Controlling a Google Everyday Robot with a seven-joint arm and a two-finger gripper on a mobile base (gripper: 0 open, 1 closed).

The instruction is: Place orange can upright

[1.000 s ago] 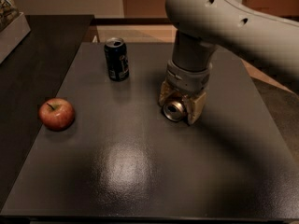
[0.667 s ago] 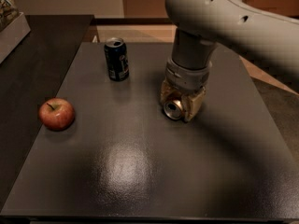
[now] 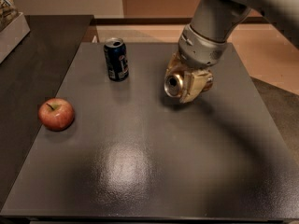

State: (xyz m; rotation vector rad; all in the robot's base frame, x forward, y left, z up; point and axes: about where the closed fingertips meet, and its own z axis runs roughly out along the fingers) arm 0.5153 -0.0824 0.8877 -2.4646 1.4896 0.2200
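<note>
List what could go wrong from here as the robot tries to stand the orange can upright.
1. The orange can lies sideways in the claw. Released like this, it would likely roll across the table instead of standing.
2. While being turned upright, it might slip in the grip, as it looks like smooth metal.
3. The blue can stands nearby, and a wide swing of the arm could knock it over.

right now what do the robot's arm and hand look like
The arm is a thick, smooth, light grey tube that ends in a rounded grey wrist collar. The hand, over the far right part of the table and closed around the orange can, has blocky tan-gold fingers. No cables, markings or sleeves show.
</note>
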